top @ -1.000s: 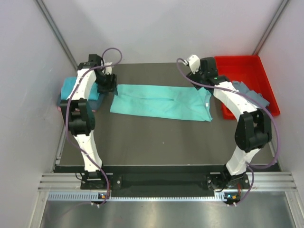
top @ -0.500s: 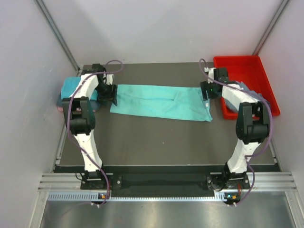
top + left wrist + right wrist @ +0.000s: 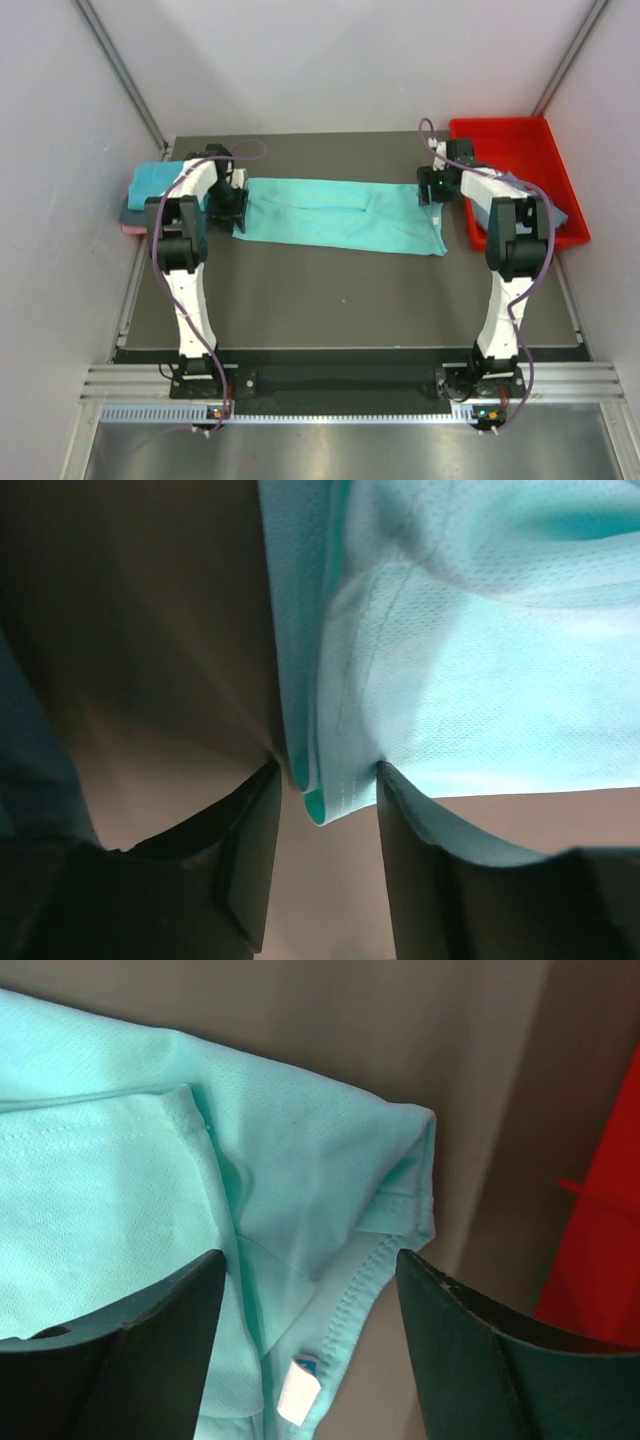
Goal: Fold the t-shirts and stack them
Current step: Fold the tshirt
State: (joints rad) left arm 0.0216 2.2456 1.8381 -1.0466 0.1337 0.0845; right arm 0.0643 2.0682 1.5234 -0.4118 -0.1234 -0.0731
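A turquoise t-shirt [image 3: 340, 214], folded into a long band, lies across the middle of the table. My left gripper [image 3: 235, 207] is down at its left end. In the left wrist view the jaws stand apart astride the shirt's layered corner [image 3: 330, 770], which sits between the fingertips [image 3: 252, 830] without being clamped. My right gripper [image 3: 429, 191] is over the shirt's right end. There the jaws are wide open around the hem and a white label [image 3: 299, 1391]. A teal t-shirt [image 3: 158, 180] tops a folded stack at the left, and a slate grey-blue t-shirt [image 3: 540, 207] lies in the tray.
The red tray [image 3: 505, 140] stands at the back right, its edge showing in the right wrist view [image 3: 603, 1250]. A pink layer [image 3: 132, 228] shows at the bottom of the left stack. White walls enclose the dark table [image 3: 340, 300].
Both arms have come down onto the ends of the turquoise shirt. The right wrist dropped from behind the shirt to its right end. The left jaws have narrowed around the corner.
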